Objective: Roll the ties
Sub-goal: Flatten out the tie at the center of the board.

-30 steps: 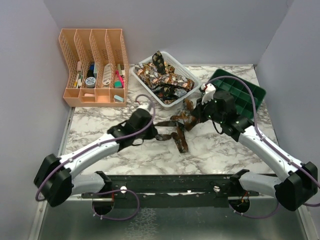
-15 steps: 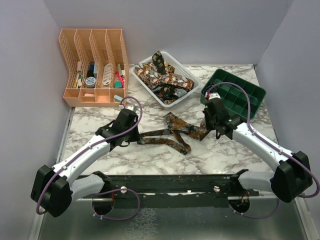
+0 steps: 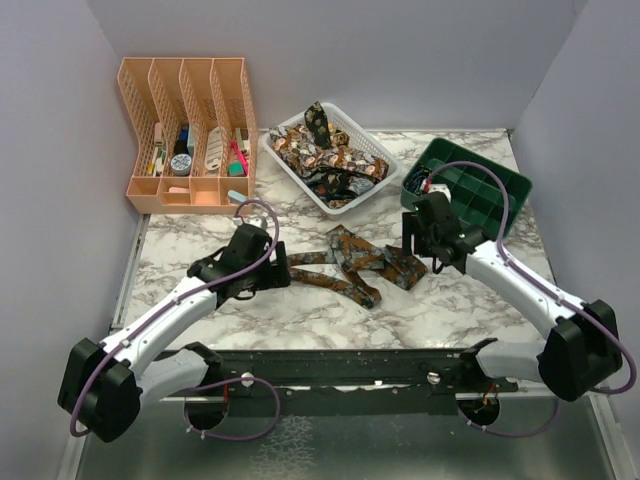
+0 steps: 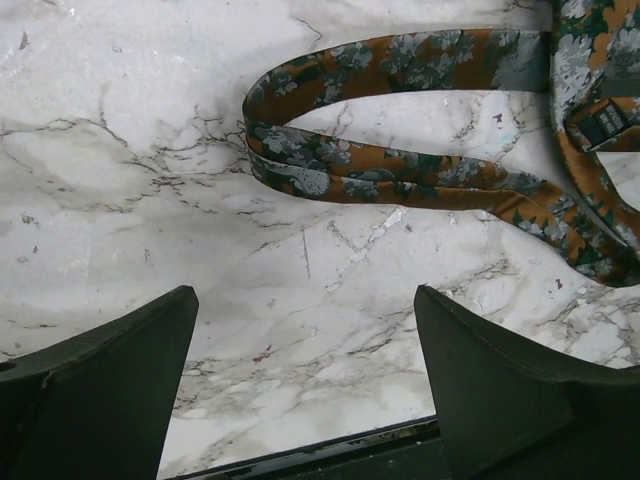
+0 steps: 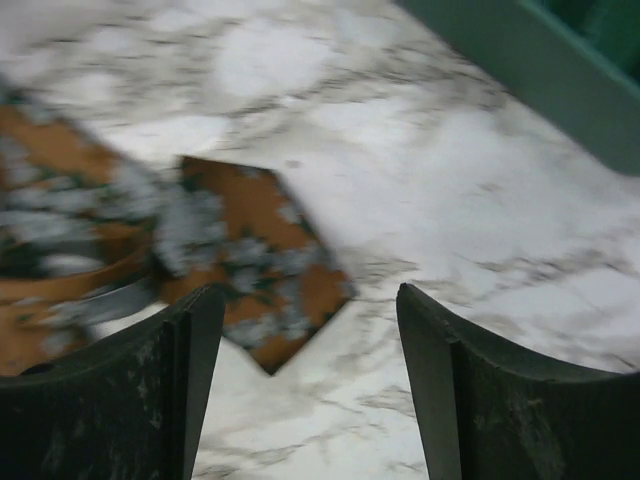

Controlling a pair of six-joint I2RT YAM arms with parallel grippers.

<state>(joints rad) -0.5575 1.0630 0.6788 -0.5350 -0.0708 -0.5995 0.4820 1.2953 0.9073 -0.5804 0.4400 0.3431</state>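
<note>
One patterned tie [image 3: 355, 265] lies loosely on the marble table [image 3: 450, 300], folded back on itself in a crooked line. Its narrow looped part [image 4: 400, 175] shows ahead of my left gripper [image 4: 305, 350], which is open over bare marble with nothing between its fingers. The tie's wide pointed end [image 5: 250, 250] lies just beyond my right gripper [image 5: 305, 340], also open and empty. In the top view the left gripper [image 3: 280, 268] sits at the tie's left end and the right gripper [image 3: 413, 250] at its right end. More ties [image 3: 325, 160] are heaped in a white basket [image 3: 300, 182].
A peach desk organiser [image 3: 185, 130] with small items stands at the back left. A green compartment tray [image 3: 470, 190] sits at the back right, close behind my right wrist; its wall [image 5: 540, 70] shows in the right wrist view.
Both grippers have opened and let go of the tie, which they held stretched between them. The tie now lies slack on the table, and the left arm has drawn back to the left.
</note>
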